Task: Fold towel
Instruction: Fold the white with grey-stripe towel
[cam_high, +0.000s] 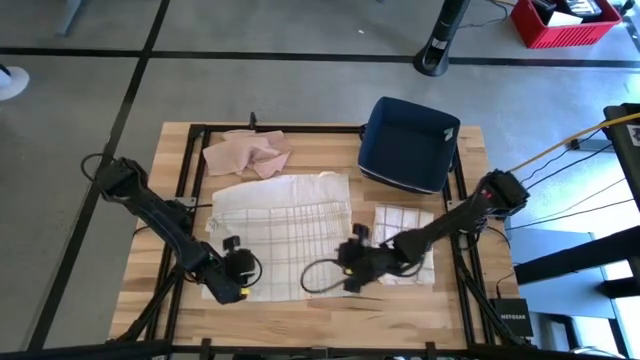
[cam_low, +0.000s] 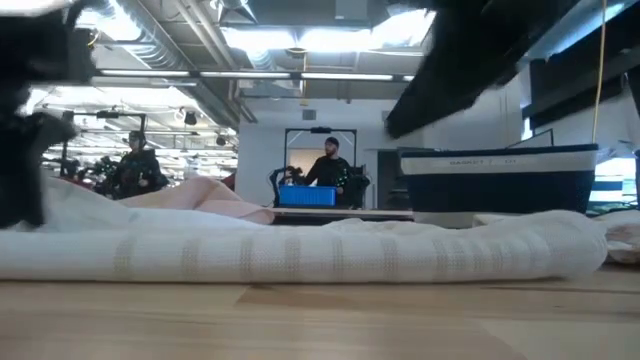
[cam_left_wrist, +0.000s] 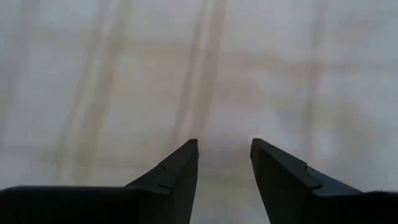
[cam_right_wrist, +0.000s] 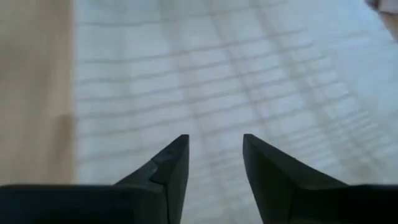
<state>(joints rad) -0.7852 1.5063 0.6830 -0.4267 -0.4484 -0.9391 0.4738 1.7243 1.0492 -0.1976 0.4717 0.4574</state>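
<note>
A white towel (cam_high: 285, 235) with thin grey stripes lies spread on the wooden table (cam_high: 300, 315), its near edge rounded like a fold in the low view (cam_low: 300, 250). My left gripper (cam_high: 235, 265) hovers over the towel's near left part; in its wrist view the fingers (cam_left_wrist: 224, 144) stand open with only cloth beyond them. My right gripper (cam_high: 350, 262) is over the towel's near right edge. It is open (cam_right_wrist: 216, 138) too, with nothing between its fingers and the striped towel (cam_right_wrist: 249, 81) ahead of it.
A crumpled pink cloth (cam_high: 248, 152) lies at the far left of the table. A dark blue bin (cam_high: 410, 142) stands at the far right. A small folded checked towel (cam_high: 405, 240) lies under my right arm. People stand in the room beyond (cam_low: 330, 165).
</note>
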